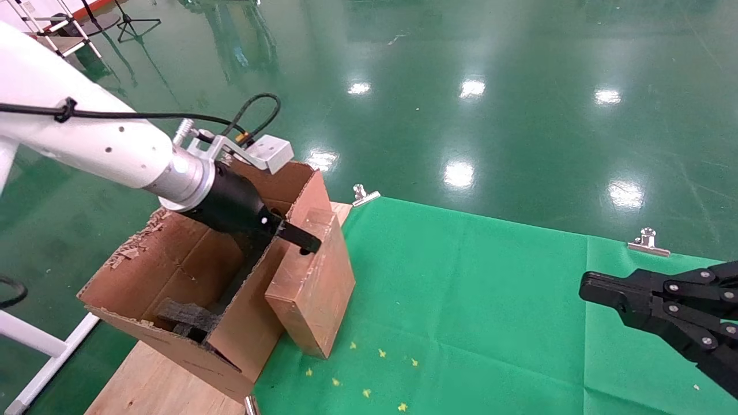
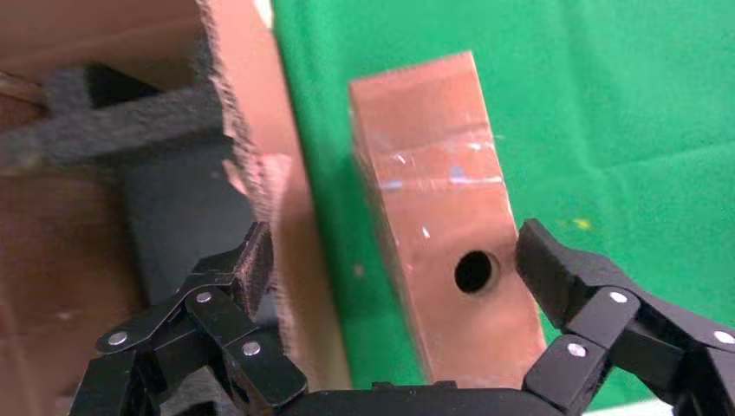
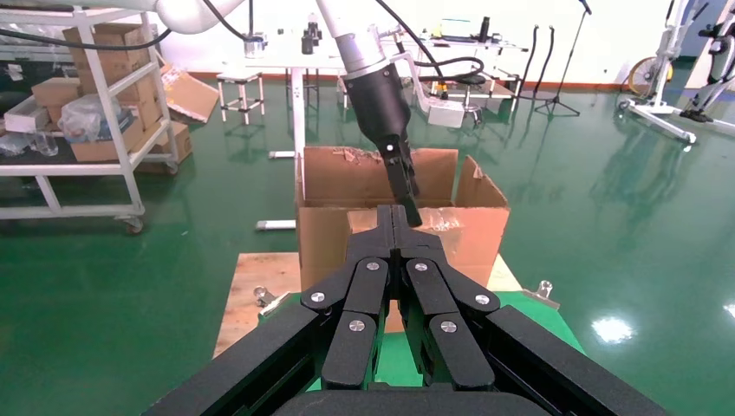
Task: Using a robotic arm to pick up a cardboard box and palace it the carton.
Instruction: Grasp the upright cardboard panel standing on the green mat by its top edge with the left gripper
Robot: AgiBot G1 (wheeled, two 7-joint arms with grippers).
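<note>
Left pincer (image 2: 394, 260) open astride cardboard box (image 2: 442, 225); carton (image 1: 190, 276) wall hides one finger.

Green cloth (image 1: 490, 300) over wooden tabletop (image 1: 155, 383), two metal clips (image 1: 364, 195) at its edge; glossy green floor (image 1: 461, 86); shelving cart (image 3: 95, 121)

The wooden table (image 1: 155, 383), partly under green cloth (image 1: 461, 311), carries the carton (image 1: 173, 288), with the cardboard box (image 1: 314, 282) standing just beside it.

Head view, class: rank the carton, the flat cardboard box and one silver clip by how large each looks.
1. Carton, largest.
2. Cardboard box, standing just clear of the carton's outer wall.
3. Clip on the green cloth's far edge, smallest, though it lies farther from the camera.
</note>
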